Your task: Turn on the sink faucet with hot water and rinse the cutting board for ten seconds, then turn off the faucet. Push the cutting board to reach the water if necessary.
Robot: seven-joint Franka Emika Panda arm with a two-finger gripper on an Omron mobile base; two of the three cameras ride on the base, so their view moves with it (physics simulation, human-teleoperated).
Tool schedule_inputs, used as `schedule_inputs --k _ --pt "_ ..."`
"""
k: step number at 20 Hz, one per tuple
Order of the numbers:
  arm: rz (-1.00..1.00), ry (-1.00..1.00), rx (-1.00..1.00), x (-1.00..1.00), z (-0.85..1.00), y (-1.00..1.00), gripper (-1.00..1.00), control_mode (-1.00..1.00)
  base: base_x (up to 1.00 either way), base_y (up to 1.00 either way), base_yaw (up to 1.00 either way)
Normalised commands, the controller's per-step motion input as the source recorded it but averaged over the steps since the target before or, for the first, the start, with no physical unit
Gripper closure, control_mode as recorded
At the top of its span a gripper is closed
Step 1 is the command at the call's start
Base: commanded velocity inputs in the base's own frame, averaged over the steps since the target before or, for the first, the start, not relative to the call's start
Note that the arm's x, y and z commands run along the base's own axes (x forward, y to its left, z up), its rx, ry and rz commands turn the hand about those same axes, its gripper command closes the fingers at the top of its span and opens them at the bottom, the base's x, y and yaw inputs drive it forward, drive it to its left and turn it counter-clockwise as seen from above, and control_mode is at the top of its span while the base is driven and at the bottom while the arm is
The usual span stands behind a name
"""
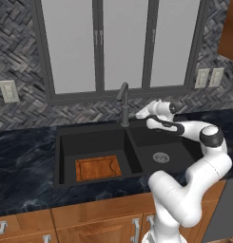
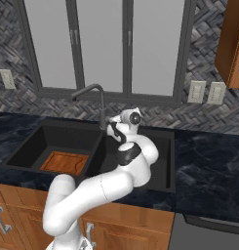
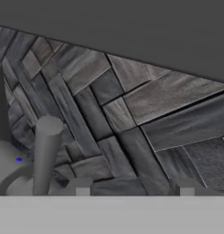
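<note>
dark marbled bench (image 1: 23, 161) holds the black double sink (image 1: 132, 176); the cutting board (image 1: 98, 168) lies flat in the basin farther from the fingers, faucet (image 1: 123, 102) rising beside them.

No readable text, label, brand, number or sign is showing anywhere in these views.
</note>
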Motion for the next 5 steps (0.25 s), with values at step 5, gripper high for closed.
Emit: schedule_inputs --k 5 --pt "0.0 0.0 -0.05 0.0 0.15 0.64 -1.0 -1.0 0.0 0.0 0.0"
